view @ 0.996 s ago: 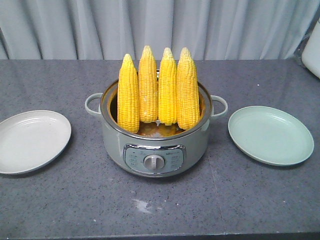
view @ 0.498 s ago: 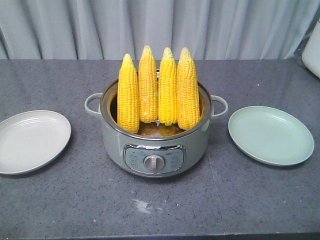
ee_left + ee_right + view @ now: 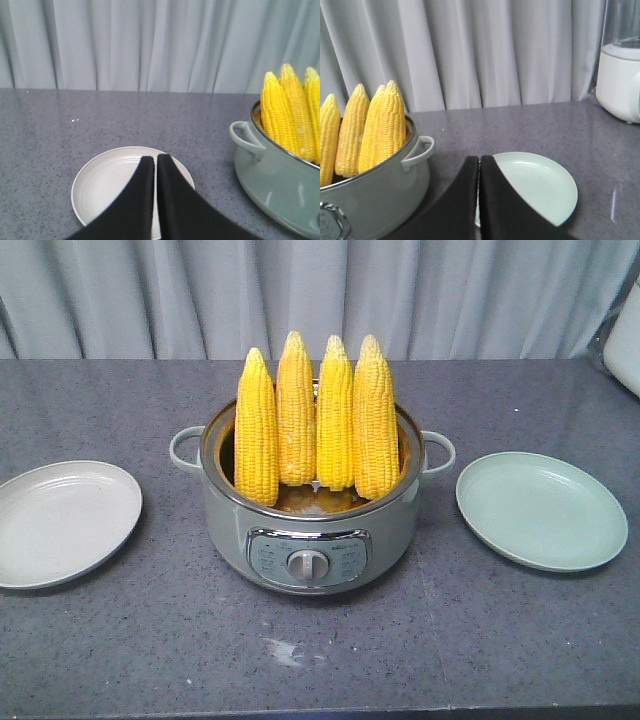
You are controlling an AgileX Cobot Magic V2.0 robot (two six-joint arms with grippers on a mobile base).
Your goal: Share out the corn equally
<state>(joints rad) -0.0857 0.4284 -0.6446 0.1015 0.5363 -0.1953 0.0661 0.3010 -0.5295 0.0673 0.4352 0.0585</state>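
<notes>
Several cobs of yellow corn [image 3: 316,422] stand upright, points up, in a grey-green electric pot [image 3: 310,530] at the middle of the counter; they also show as corn [image 3: 287,115] at the right of the left wrist view and corn [image 3: 362,127] at the left of the right wrist view. A white plate [image 3: 60,520] lies left of the pot and a pale green plate [image 3: 540,510] right of it, both bare. My left gripper [image 3: 155,158] hangs shut in the air short of the white plate [image 3: 107,185]. My right gripper [image 3: 479,159] is shut in the air short of the green plate [image 3: 540,185]. Neither gripper appears in the front view.
A white appliance [image 3: 620,85] with a clear top stands at the counter's far right, also seen as a white appliance [image 3: 625,345] at the front view's edge. The pot's side handles [image 3: 185,448] stick out toward each plate. A grey curtain hangs behind the counter.
</notes>
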